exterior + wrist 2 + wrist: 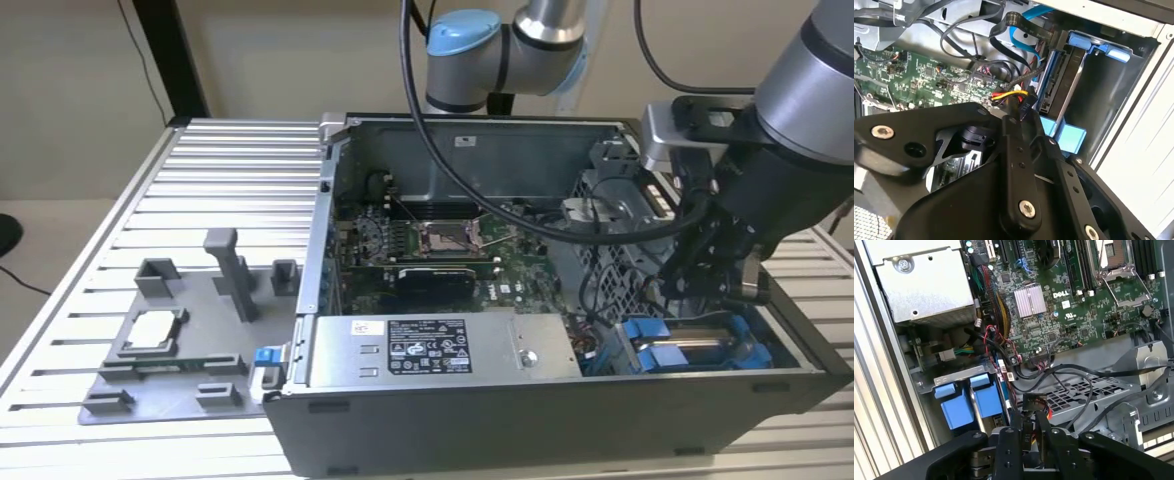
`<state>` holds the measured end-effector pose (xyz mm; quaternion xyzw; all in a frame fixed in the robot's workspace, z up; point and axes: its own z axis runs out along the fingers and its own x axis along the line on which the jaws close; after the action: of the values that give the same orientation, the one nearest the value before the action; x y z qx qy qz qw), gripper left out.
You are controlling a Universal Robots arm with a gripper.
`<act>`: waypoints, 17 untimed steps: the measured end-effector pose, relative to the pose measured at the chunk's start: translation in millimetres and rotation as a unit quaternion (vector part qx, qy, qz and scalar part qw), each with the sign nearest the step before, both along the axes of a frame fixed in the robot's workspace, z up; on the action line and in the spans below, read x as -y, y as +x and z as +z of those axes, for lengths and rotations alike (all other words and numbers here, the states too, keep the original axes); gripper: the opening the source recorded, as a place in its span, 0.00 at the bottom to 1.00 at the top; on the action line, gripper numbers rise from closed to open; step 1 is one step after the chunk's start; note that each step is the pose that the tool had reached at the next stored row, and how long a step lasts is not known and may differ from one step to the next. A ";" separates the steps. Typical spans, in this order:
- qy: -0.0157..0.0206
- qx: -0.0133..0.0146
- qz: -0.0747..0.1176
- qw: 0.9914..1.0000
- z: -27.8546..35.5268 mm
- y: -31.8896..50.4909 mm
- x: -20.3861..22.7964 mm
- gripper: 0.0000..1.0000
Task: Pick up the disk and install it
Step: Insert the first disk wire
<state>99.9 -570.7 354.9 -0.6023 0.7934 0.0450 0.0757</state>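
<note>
The disk [671,347] sits upright in the drive bay at the near corner of the open computer case [534,420], on the exterior view's right, framed by its blue bracket [986,400]. In the second wrist view the disk [1061,82] shows edge-on, with a blue cable running to its end. My gripper [714,283] hangs inside the case just above and behind the bay. In both wrist views its black fingers [1019,150] stand close together on a black cable connector [1033,404] with red and yellow wires, a short way from the disk.
A silver power supply box [427,345] with a black label lies along the case's front. The motherboard [1074,300] and loose black cables [1079,375] fill the case floor. A grey fixture plate [174,350] holding a small square chip [154,325] rests on the slatted table [214,160].
</note>
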 end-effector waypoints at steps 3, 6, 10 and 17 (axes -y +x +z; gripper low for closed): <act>0.000 0.000 0.000 1.000 0.0 0.0 0.0 0.00; 0.000 0.000 0.000 1.000 0.0 0.0 0.0 0.00; 0.000 -0.001 0.000 1.000 0.1 0.2 0.0 0.00; -0.012 -0.007 0.000 1.000 1.7 0.4 0.0 0.00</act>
<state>100.3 -570.7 356.5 -0.6029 0.7944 0.0395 0.0628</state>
